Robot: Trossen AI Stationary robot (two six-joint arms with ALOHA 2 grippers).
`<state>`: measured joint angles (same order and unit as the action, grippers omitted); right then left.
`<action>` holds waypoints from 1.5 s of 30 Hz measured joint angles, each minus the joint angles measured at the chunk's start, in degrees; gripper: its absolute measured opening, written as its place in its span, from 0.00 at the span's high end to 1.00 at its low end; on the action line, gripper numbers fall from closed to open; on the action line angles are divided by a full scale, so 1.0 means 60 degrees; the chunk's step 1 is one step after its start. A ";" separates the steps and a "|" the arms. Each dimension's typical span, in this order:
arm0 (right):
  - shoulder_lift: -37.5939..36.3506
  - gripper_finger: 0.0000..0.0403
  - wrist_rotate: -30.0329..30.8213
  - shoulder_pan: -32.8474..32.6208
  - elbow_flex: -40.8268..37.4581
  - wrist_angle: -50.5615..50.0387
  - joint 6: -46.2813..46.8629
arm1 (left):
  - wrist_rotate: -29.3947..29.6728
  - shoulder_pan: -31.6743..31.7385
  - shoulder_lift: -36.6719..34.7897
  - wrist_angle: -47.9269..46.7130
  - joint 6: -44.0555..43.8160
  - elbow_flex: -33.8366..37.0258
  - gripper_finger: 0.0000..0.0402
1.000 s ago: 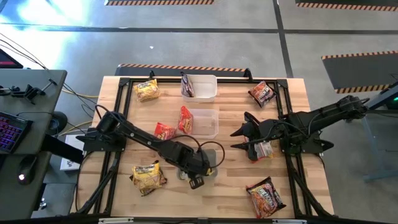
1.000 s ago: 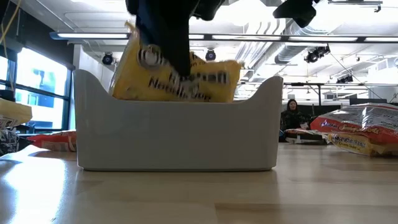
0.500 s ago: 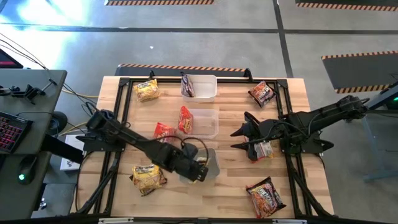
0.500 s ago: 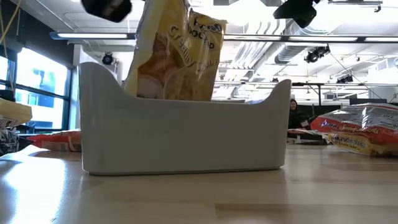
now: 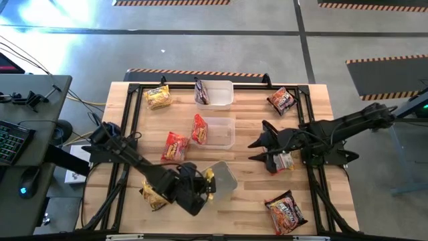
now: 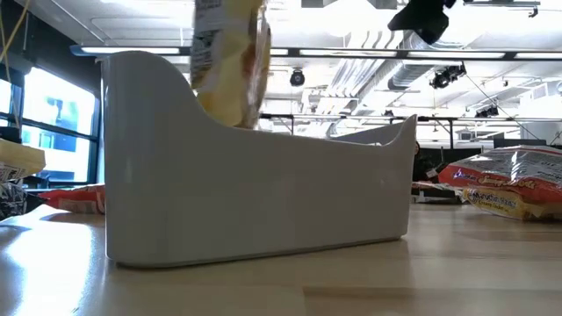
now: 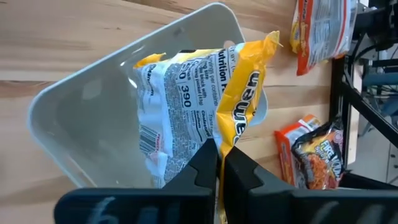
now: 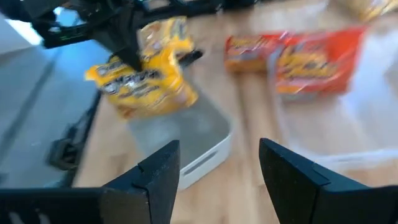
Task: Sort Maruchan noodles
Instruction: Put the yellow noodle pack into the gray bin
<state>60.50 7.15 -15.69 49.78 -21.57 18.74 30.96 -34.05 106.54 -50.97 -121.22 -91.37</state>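
Yellow Maruchan packet (image 7: 205, 106) stands on edge above the near clear tub (image 5: 223, 177), its lower part inside the tub walls; nutrition panel visible in the left wrist view. Left gripper (image 7: 219, 163) has its fingers pressed together on the packet's yellow edge, just beside the tub's left side. In the low view the tub (image 6: 255, 197) appears turned, one end nearer the camera, though the angle is poor.

Second yellow packet (image 5: 152, 193) lies left of the tub, partly under the left arm. Red packet (image 5: 174, 146) lies beyond the tub; another red packet (image 5: 198, 128) leans on the middle tub (image 5: 221, 132). Right gripper (image 5: 256, 150), jaws apart and holding nothing, hovers well to the right of the near tub.
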 joint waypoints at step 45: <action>0.7122 0.70 -0.1088 0.0672 0.2506 0.0563 0.4883 | 0.0961 -0.1299 0.0004 -0.0311 -0.0035 0.0000 1.00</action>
<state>103.24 0.63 -11.66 64.82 -18.19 48.04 36.73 -41.84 106.56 -52.83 -121.43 -91.37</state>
